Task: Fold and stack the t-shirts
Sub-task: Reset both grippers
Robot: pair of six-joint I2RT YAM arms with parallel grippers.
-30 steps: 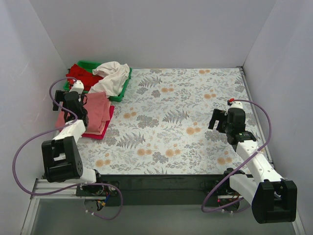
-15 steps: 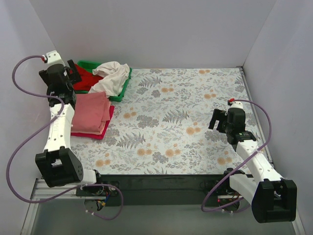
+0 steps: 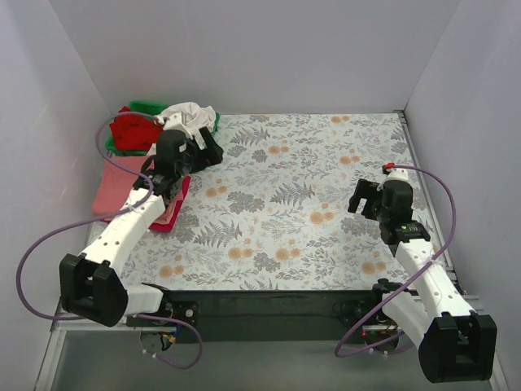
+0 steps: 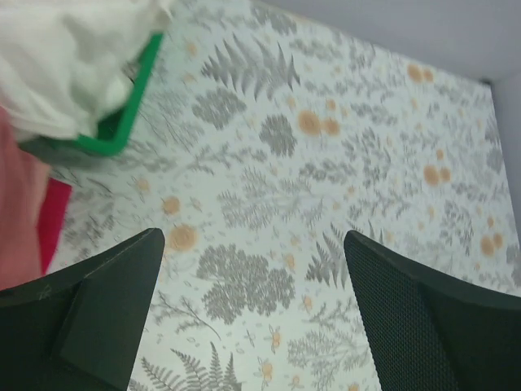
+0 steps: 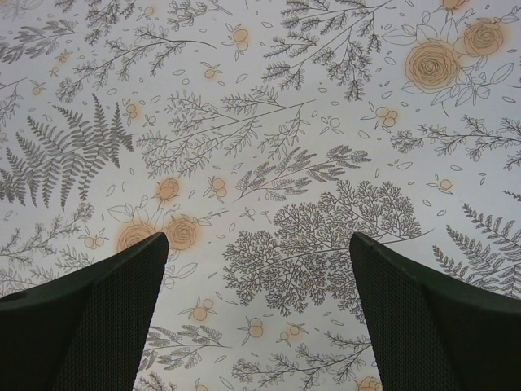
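**Both grippers spread, nothing gripped**

The left gripper (image 3: pixel 207 151) (image 4: pixel 252 238) is stretched out toward the far left corner of the table (image 3: pixel 326 163), jaws held wide apart. The right gripper (image 3: pixel 362 199) (image 5: pixel 256 238) is poised near the right edge, likewise parted.

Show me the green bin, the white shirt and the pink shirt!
green bin (image 4: pixel 114 141): left wrist view, corner rim.
white shirt (image 4: pixel 65 57): left wrist view, bunched cloth over the bin.
pink shirt (image 3: pixel 114 189): top view, folded top face.

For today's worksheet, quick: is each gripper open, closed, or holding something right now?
Left gripper: open, holding nothing.
Right gripper: open, holding nothing.
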